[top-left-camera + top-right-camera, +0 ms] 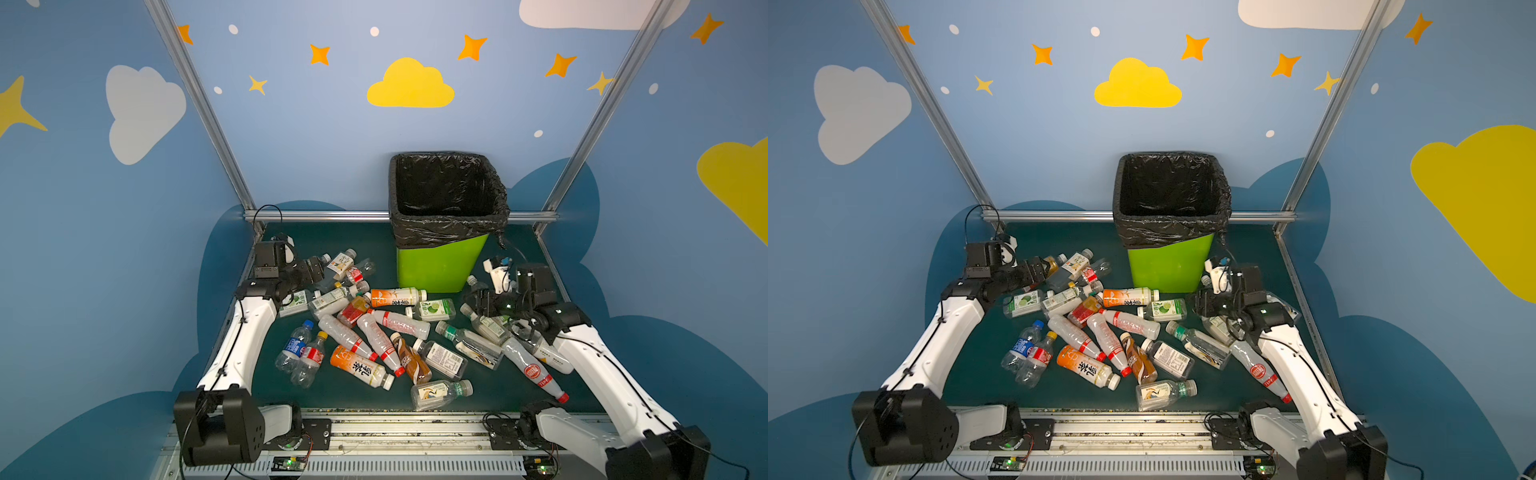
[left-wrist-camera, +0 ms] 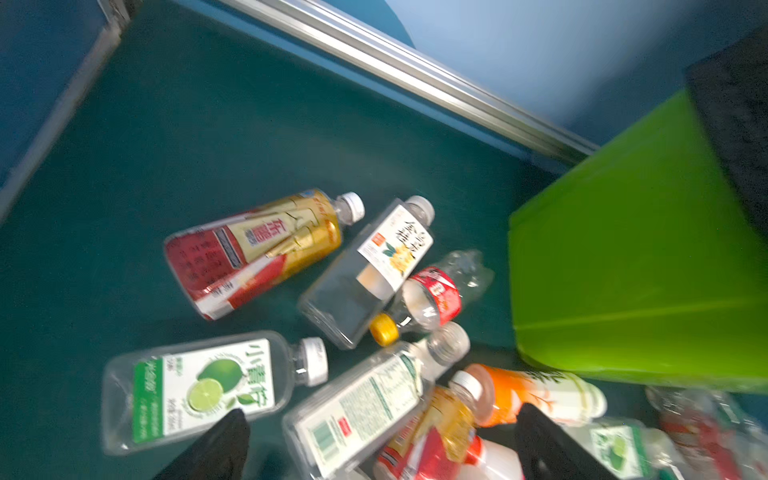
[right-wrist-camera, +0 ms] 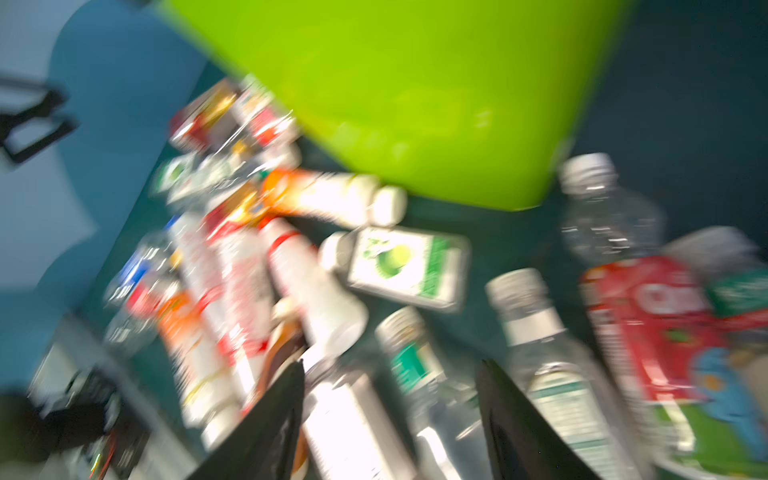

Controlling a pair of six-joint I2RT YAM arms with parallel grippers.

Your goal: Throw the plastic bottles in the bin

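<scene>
top views / bin: upright at upper centre of frame, black liner over the rim.
top views / bottles: strewn flat on the green mat, mid-frame, below the bin.
top views / left gripper: at the pile's upper-left edge, jaws spread wide, nothing held.
top views / right gripper: just right of the bin's base, well above clear bottles.
left wrist: white-label bottle lies between the spread fingers, lime-label bottle beside one.
right wrist: blurred. Fingers partway apart, green-band bottle in the gap. It's not gripped.
</scene>
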